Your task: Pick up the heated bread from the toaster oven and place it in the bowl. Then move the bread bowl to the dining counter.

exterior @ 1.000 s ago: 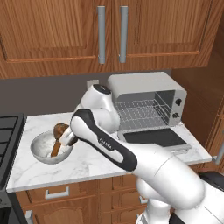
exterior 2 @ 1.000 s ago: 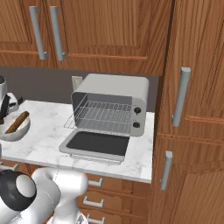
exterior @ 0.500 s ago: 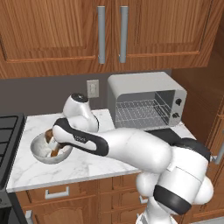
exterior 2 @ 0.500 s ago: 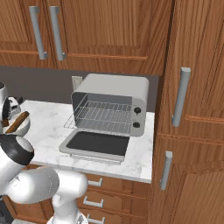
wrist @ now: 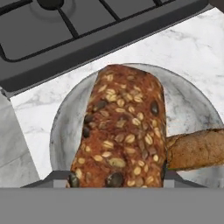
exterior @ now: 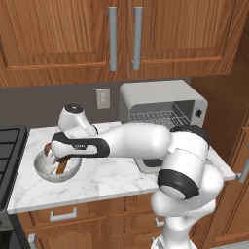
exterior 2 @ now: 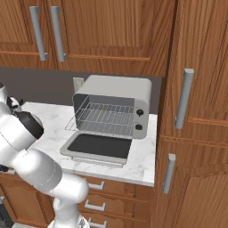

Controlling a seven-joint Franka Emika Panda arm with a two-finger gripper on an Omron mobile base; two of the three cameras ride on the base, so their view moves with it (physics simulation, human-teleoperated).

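My fingers point(wrist: 117, 176) grip the bread point(wrist: 120, 129) over the bowl point(wrist: 192, 103).

The seeded brown loaf sits clamped between my two tips, one on each side of it, and reaches away from them across the bowl's speckled inside. Just right of my fingers a thin brown stick point(wrist: 197, 150) lies in the same bowl. Beyond the bowl runs the marble countertop point(wrist: 39, 105), then a black stove point(wrist: 83, 26). Well off to my other side the toaster oven point(exterior: 165, 104) stands open.

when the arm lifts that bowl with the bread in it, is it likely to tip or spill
Probably stable: the bowl looks wide and shallow. A rim grasp may tilt it, since the heated bread fills much of it. The second brown piece leans on the rim, so it could slide.
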